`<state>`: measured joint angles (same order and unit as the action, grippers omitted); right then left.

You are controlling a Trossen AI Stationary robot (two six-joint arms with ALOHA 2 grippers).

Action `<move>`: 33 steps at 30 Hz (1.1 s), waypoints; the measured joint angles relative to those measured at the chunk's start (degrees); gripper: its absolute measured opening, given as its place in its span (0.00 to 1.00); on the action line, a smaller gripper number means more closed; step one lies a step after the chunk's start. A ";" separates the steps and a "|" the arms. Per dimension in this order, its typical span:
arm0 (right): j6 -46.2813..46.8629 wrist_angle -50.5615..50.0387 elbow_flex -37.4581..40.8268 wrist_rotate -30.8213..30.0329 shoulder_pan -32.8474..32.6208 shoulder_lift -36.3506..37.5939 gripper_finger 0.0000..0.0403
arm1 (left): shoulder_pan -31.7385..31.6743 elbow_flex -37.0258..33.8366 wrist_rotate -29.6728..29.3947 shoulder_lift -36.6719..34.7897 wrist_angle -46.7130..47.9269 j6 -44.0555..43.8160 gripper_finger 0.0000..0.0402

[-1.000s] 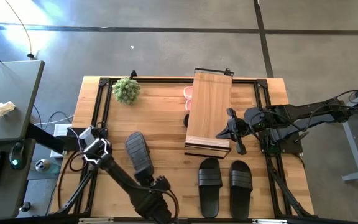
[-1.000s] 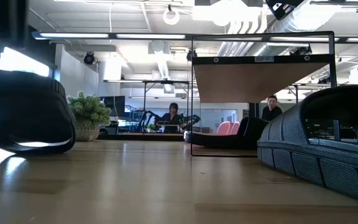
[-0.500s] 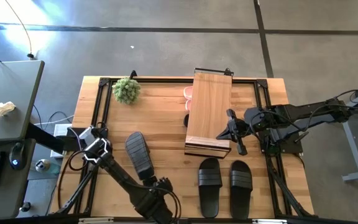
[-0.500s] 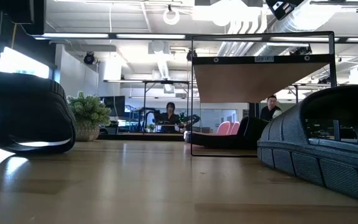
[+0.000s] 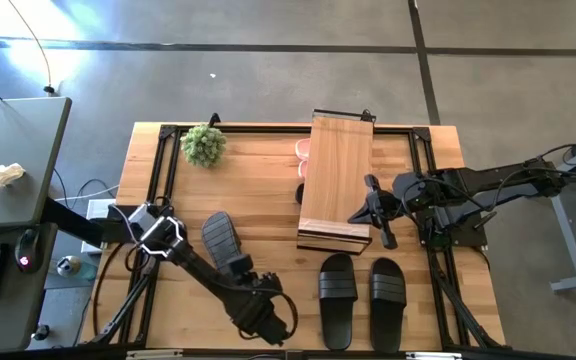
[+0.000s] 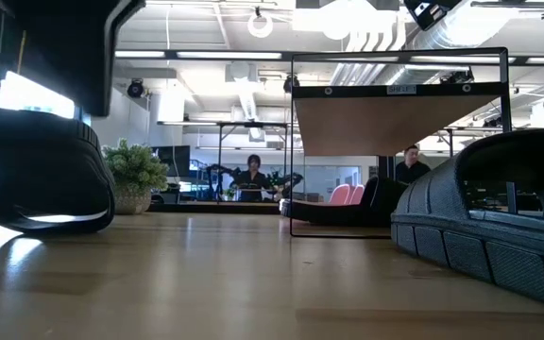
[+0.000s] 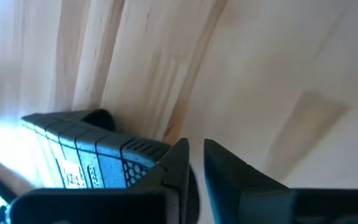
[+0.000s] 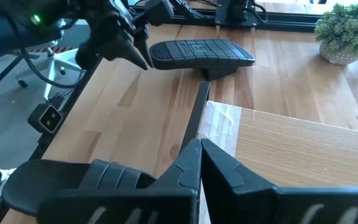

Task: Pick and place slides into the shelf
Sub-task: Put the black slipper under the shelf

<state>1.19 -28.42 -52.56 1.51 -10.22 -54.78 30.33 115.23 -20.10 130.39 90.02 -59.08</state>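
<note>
**High view: left gripper at lone black slide**

Left gripper sits at the near end of the lone black slide; fingers nearly together, and whether they pinch its edge I cannot tell. Right gripper, closed and empty, hangs over the shelf. Black pair lies just nearer than it; pink slides peek out beyond the shelf.

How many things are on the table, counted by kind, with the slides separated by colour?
Black slides: 4, one partly hidden
Pink slides: 2
Shelf: 1
Plant: 1
Total: 8
</note>
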 joint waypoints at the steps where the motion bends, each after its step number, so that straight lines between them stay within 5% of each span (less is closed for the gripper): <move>1: 0.07 0.00 0.00 -0.33 0.00 -0.01 0.00 | 0.05 -0.99 -0.02 0.00 -0.01 -0.19 0.08; 11: 0.31 0.07 0.00 -1.98 0.07 0.00 0.00 | 0.04 -3.35 -1.07 -0.07 -0.07 0.13 0.06; 19: 0.46 0.07 0.00 -2.48 0.09 0.00 0.00 | 0.04 0.23 4.14 -0.07 -0.08 0.34 0.31; 25: 1.80 0.04 0.00 -3.11 0.09 0.00 0.00 | 0.04 0.62 2.70 -0.09 -0.01 0.34 0.50; 33: 1.80 0.28 0.00 -3.55 0.09 -0.02 0.00 | 0.04 -2.69 5.66 0.75 -0.08 -2.62 0.60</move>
<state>2.98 -28.14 -52.56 -2.04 -10.13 -54.81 30.37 112.54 -14.44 131.13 89.94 -61.70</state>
